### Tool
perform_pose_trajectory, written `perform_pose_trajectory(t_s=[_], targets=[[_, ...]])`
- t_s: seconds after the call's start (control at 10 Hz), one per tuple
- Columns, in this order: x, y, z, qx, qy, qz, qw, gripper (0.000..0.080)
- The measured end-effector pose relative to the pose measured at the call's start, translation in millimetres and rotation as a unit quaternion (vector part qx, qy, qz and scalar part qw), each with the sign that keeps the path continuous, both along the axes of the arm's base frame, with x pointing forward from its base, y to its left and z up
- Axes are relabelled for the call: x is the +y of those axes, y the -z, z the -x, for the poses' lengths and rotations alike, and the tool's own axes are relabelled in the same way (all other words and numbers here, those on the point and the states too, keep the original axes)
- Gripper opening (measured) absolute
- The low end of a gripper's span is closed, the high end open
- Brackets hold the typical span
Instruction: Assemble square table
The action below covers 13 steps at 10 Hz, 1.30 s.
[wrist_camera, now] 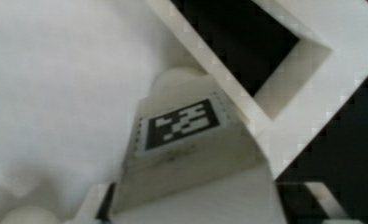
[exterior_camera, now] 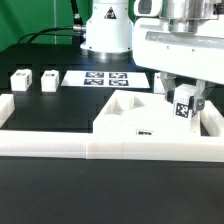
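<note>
— What is the hand doing?

— It's clenched on one leg. The tag faces outward and the long axis is roughly upright.

— Where's the slab?

— The square table slab lies flat just below, tucked against the border wall. The leg hangs over its corner on the exterior view's right. I can't tell whether they touch.

— Next move?

— Probably opening to let go of the leg.

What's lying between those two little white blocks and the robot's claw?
Only the flat marker board with its black-and-white tags; the exterior view shows it.
</note>
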<state>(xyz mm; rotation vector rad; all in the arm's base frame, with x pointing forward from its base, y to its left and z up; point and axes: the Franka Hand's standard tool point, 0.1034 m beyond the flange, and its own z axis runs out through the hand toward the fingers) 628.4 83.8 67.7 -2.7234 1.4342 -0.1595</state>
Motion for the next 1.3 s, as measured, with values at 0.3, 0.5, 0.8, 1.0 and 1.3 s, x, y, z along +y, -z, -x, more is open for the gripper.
perform_pose_trajectory(t_s=[0.3, 0.5, 0.8, 1.0, 1.3], targets=[[0.0, 0.0, 0.0, 0.0, 0.0, 0.0, 1.0, 0.0594], [0.0, 0.0, 0.0, 0.0, 0.0, 0.0, 1.0, 0.0639], [0.0, 0.0, 0.0, 0.0, 0.0, 0.0, 1.0, 0.0649], [0.0, 0.0, 0.0, 0.0, 0.0, 0.0, 1.0, 0.0649], [0.0, 0.0, -0.1, 0.0, 0.0, 0.0, 1.0, 0.0649]])
